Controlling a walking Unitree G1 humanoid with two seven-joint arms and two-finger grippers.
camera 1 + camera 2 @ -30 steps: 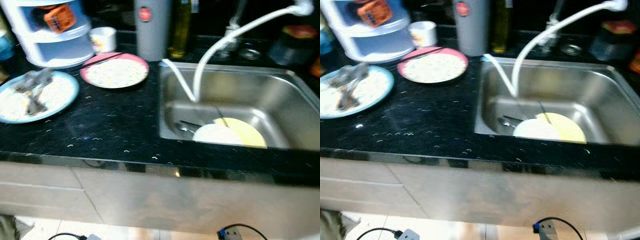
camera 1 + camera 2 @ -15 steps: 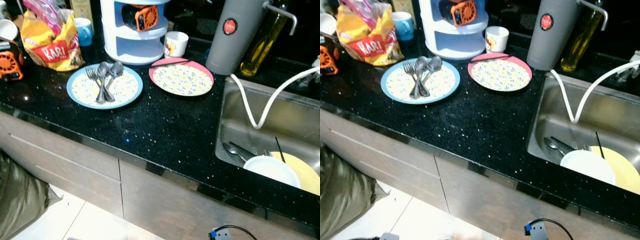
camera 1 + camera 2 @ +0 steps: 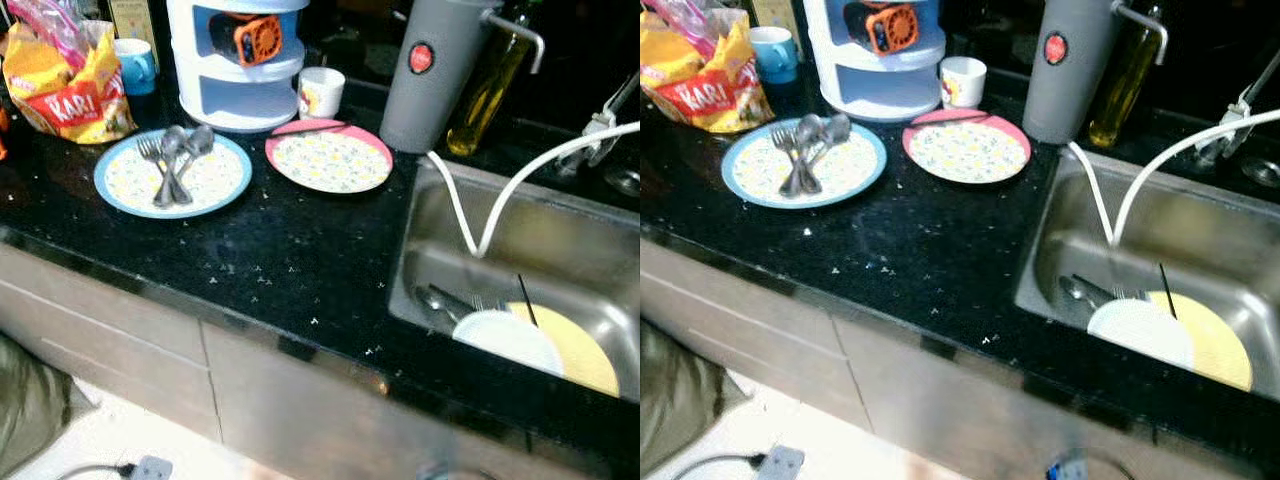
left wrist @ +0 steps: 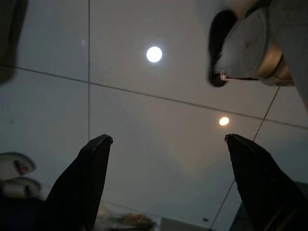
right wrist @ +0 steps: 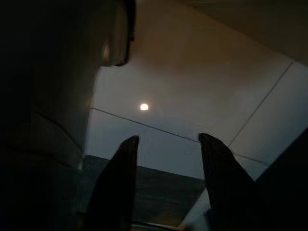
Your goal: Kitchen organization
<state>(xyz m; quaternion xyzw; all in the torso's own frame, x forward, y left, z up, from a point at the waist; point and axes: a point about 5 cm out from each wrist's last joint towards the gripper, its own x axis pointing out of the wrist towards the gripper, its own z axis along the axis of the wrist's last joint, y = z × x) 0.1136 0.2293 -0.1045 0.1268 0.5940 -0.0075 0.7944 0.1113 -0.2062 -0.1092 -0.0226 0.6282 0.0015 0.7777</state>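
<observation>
A black worktop (image 3: 280, 270) holds a blue plate (image 3: 172, 175) near its left end, with forks and spoons (image 3: 170, 160) lying on it. A pink plate (image 3: 329, 159) sits just beside it, toward the back edge. The sink (image 3: 560, 250) is at the right end of the worktop, with a white plate (image 3: 505, 340) resting on a yellow plate (image 3: 575, 350) inside. The left gripper (image 4: 166, 144) hangs over the tiled floor (image 4: 144, 115), its fingers wide apart and empty. The right gripper (image 5: 168, 144) hangs low too, its fingers parted and holding nothing.
</observation>
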